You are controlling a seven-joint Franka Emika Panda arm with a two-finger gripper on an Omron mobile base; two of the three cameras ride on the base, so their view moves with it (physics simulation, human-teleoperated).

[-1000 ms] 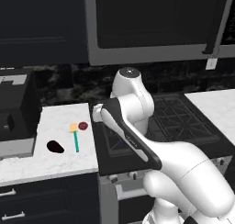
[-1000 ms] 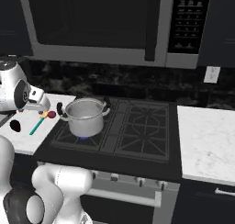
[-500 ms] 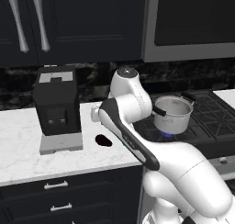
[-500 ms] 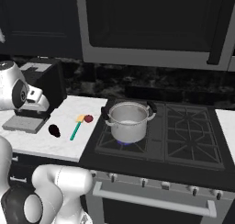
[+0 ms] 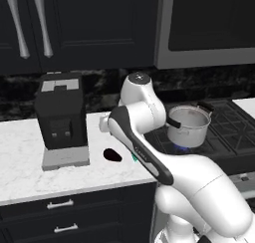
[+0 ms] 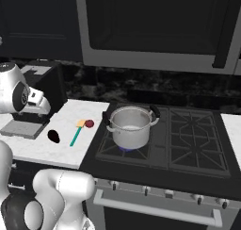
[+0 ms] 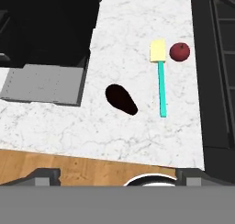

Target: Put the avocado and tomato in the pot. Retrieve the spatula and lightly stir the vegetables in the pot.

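counter (image 7: 137,16): white marble with grey veins, dark drawers with silver pulls below it in the left base view.
room: dark upper cabinets (image 5: 89,28) with long silver handles, black speckled backsplash, a microwave (image 6: 155,26) hung over the stove.
stove (image 6: 188,139): black gas cooktop with grates, just right of the counter; a small blue flame under the pot.
floor: wood planks show past the counter's edge in the hand view.
coffee machine (image 5: 61,117): black box on a grey base, on the counter left of the dark object, well apart from the vegetables.
pot (image 6: 129,127): shiny steel with black side handles, upright on the front left burner, pale inside; nothing can be made out in it.
tomato (image 7: 179,52): small dark red ball on the counter near the stove edge, just beside the spatula's head.
spatula (image 7: 159,76): flat on the counter, yellow head toward the wall, teal handle toward the front edge.
dark object (image 7: 121,99): a black oval lump on the marble, left of the spatula handle, near but apart from it.
gripper (image 7: 117,175): above the counter's front edge, looking down on the three items; jaws spread wide, holding nothing.
in the way: the arm's own elbow covers the spatula and tomato in the left base view.
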